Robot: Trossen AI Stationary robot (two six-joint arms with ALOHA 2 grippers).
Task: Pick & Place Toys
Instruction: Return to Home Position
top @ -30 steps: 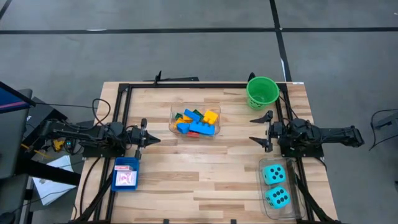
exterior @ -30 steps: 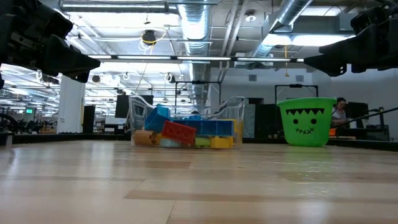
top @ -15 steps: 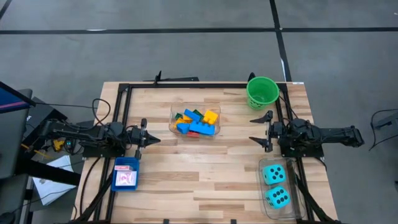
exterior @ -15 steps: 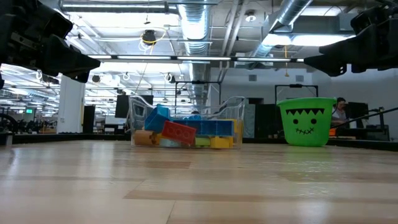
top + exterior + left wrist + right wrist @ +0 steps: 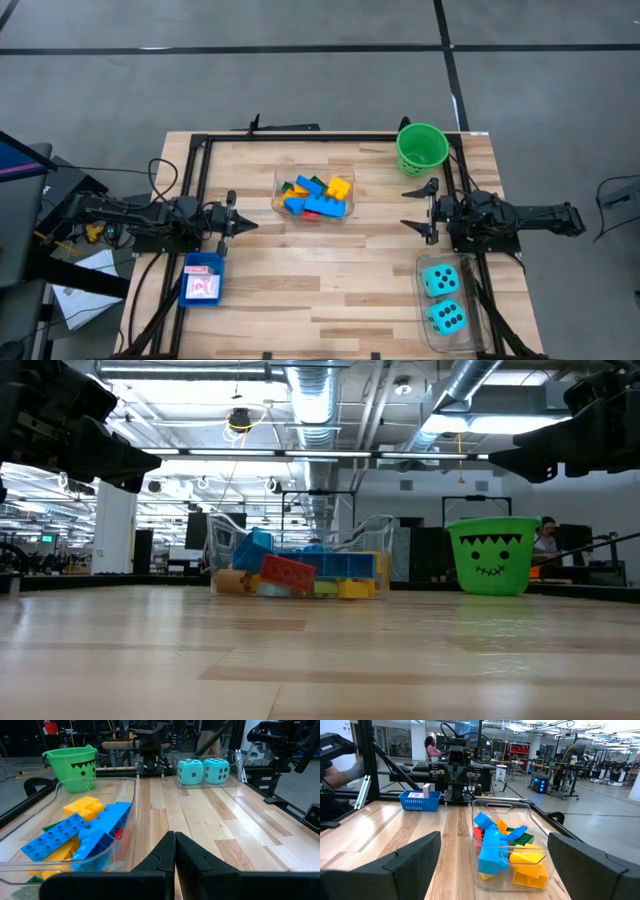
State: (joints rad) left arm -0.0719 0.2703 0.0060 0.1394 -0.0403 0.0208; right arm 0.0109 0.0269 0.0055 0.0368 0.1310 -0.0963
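Note:
Blue, yellow, green and red plastic bricks (image 5: 315,195) lie heaped in a clear tub (image 5: 281,180) at the table's middle, toward the far edge. Two teal black-dotted dice (image 5: 441,298) sit in a clear tub at the near right corner. White-and-red cards (image 5: 203,287) stand in a blue tray (image 5: 203,264) at the near left. My left gripper (image 5: 250,224) hovers shut at the left side, level, pointing toward the brick tub. My right gripper (image 5: 408,208) hovers open at the right side, level, facing the tub (image 5: 502,845); nothing is between its fingers.
A green bucket with a face (image 5: 421,148) stands at the far right corner. A black metal frame (image 5: 195,160) runs along the table's left, far and right edges. Bare wood (image 5: 330,280) spreads between the tubs and the near edge. People sit beyond the table in the room.

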